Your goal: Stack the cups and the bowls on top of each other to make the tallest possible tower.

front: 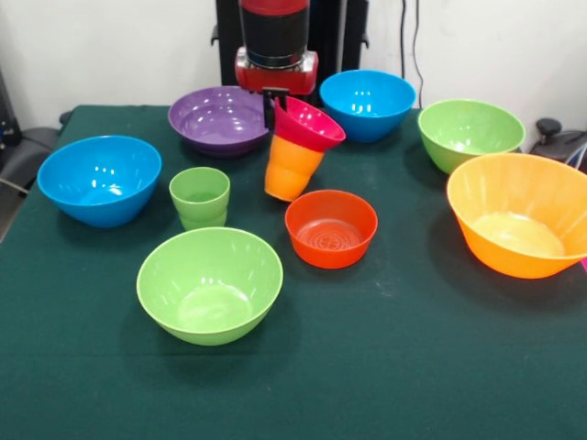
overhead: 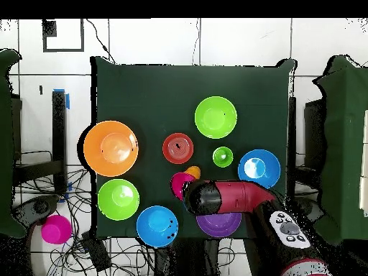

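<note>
Gripper [front: 270, 110]: we find it closed on the rim of the magenta bowl [front: 308, 124], one dark finger showing at the bowl's edge.
Magenta bowl: tilted, seated in the mouth of the orange cup [front: 292, 169].
Orange cup: leaning; we cannot tell whether its base touches the table [front: 385, 367].
Green cup [front: 199, 196]: upright on the cloth, beside the orange cup and apart from it.
Orange-red bowl [front: 331, 228]: just in front of the orange cup, empty.
Purple bowl [front: 218, 119]: behind the gripper, partly covered by the arm [overhead: 230, 198] in the overhead view.
Blue bowls: one [front: 100, 179] at the left edge, one [front: 367, 104] at the back.
Green bowls: one [front: 210, 283] nearest the camera, one [front: 470, 134] back right.
Large orange bowl [front: 520, 214]: right edge, empty.
</note>
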Motion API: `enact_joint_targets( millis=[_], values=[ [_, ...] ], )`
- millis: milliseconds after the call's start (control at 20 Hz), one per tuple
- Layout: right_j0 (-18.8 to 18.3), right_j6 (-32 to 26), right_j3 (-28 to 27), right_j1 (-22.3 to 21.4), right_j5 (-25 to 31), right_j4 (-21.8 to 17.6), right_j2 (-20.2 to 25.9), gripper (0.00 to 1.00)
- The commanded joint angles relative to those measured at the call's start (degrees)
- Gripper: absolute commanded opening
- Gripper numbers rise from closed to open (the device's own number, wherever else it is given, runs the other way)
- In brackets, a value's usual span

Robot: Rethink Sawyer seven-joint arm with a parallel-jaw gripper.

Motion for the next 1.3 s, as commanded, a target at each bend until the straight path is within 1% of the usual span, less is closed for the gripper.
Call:
enact_joint_targets(
  millis=[50, 250, 400, 750, 1050, 1300],
  values=[
    [0.86, -2.66, -5.16, -1.61, 6.55, 1.67, 6.01, 0.0],
    [-0.12, -3.33, -4.6, -2.49, 6.8, 1.14, 6.45, 0.0],
    [-0.17, -3.35, -5.06, -2.36, 7.23, 0.87, 6.49, 0.0],
    [-0.58, -3.26, -5.09, -1.86, 6.22, -0.03, 6.27, 0.0],
    [-0.64, -3.32, -4.9, -2.32, 5.94, -0.52, 5.9, 0.0],
    [-0.73, -3.25, -5.57, -1.1, 5.2, -0.82, 5.91, 0.0]
  ],
)
